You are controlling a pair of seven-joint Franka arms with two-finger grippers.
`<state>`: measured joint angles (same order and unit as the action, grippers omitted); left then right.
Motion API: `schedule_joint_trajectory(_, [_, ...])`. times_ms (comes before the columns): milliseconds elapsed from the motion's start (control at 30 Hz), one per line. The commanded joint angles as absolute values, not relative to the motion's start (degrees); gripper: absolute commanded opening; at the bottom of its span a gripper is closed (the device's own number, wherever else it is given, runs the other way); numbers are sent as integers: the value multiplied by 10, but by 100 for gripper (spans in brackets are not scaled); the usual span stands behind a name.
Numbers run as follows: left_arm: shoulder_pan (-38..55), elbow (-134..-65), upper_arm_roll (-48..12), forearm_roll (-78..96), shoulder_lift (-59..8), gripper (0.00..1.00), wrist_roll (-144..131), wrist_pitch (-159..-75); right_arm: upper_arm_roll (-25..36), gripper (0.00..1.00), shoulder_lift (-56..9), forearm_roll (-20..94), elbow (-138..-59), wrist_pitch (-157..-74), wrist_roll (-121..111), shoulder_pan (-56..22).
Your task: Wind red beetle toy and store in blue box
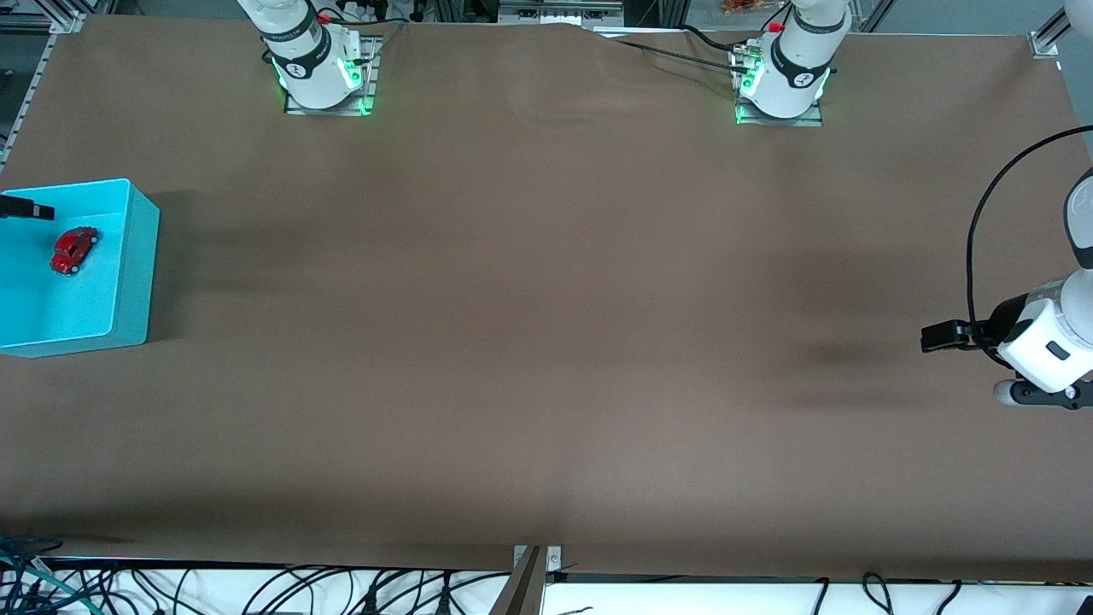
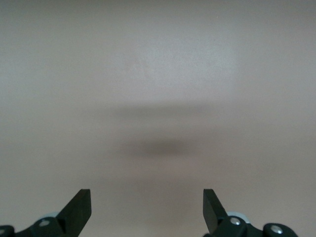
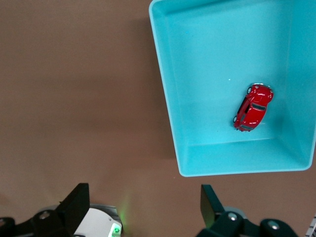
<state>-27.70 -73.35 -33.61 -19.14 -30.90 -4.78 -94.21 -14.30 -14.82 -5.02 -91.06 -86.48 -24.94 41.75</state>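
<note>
At the worktop's right-arm edge, the beetle (image 1: 73, 249) is seen inside the box (image 1: 137, 265); storing looks done. Right end effector (image 3: 143, 210) and left end effector (image 2: 146, 210) are spread wide, empty; only withdrawal seems needed.

The tiny red beetle toy (image 3: 253, 107) has a glossy, smooth painted shell with dark windows. The light cyan plastic blue box (image 3: 168, 89) around it looks smooth, with a soft satin sheen on its walls. The brown table covering (image 1: 546, 342) is matt, possibly cloth or paper, wrinkled at the front view's twelve o'clock edge.
</note>
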Motion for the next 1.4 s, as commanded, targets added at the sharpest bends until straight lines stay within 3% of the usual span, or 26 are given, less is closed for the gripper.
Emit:
schedule_joint_trajectory(0, [-274,-724,-337,-205,-311,100,-37,-933,-128,100,-113,-57,-909,-834,-243,381])
schedule_joint_trajectory(566, [-275,-723,-337,-205,-311,100,-37,-933,-73,100,-37,-50,-909,-795,-179,261])
schedule_joint_trajectory(1365, [-275,-724,-337,-205,-311,100,-37,-933,29,100,8,-30,-915,-764,-149,54])
